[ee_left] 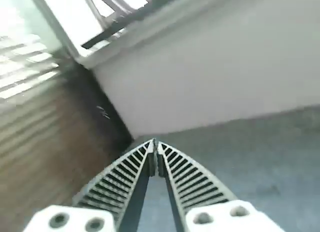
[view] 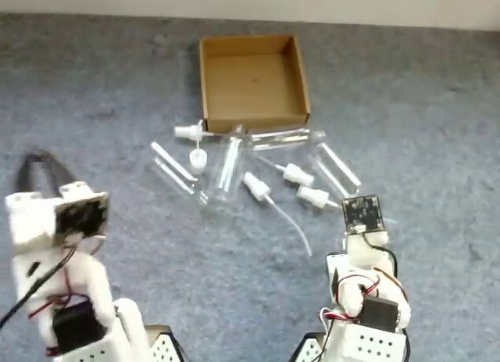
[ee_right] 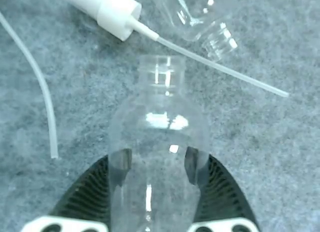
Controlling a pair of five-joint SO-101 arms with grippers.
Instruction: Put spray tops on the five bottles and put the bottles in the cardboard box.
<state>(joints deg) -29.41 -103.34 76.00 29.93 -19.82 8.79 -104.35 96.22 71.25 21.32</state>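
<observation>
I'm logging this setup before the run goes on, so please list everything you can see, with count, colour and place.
cardboard box: 1, brown, open, nothing inside, at the far side of the carpet.
gripped bottle: 1, clear, lying on the carpet, neck pointing away from the right arm.
loose bottles: at least 3, clear, lying just in front of the box.
spray tops: 5, white, with thin tubes, scattered among the bottles.
carpet: 1, grey, covering the table.
wall: 1, white, behind the table.
left gripper: 1, black fingers, shut, raised and aimed at the wall.
right gripper: 1, black fingers, closed around the gripped bottle's body.
</observation>
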